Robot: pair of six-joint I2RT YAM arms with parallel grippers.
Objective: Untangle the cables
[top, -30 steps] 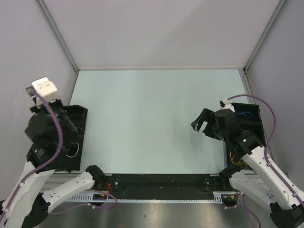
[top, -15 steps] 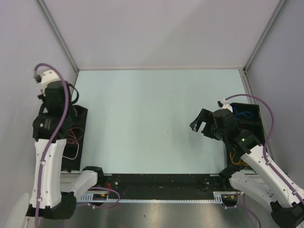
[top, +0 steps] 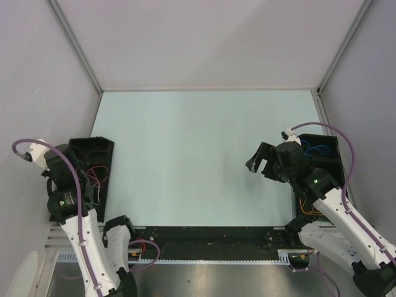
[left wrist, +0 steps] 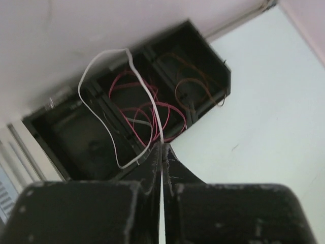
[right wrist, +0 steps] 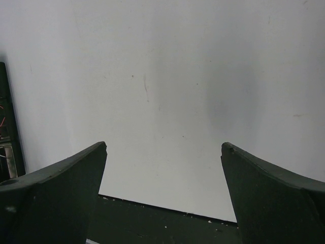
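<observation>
In the left wrist view my left gripper is shut on a pale cable. From the jaws the cable loops up over the black left tray and hangs back down to its near rim. Red cables lie coiled in the tray's middle compartment and an orange cable in the far one. My right gripper hovers open over the pale table, nothing between its fingers. A blue cable and an orange cable lie in the right tray.
Grey walls enclose the table on three sides. A black rail runs along the near edge between the arm bases. The left tray's edge shows at the left of the right wrist view.
My left arm has swung down from high beside the left wall to lower, but still well above the table, by the left tray. The right arm has barely moved.
</observation>
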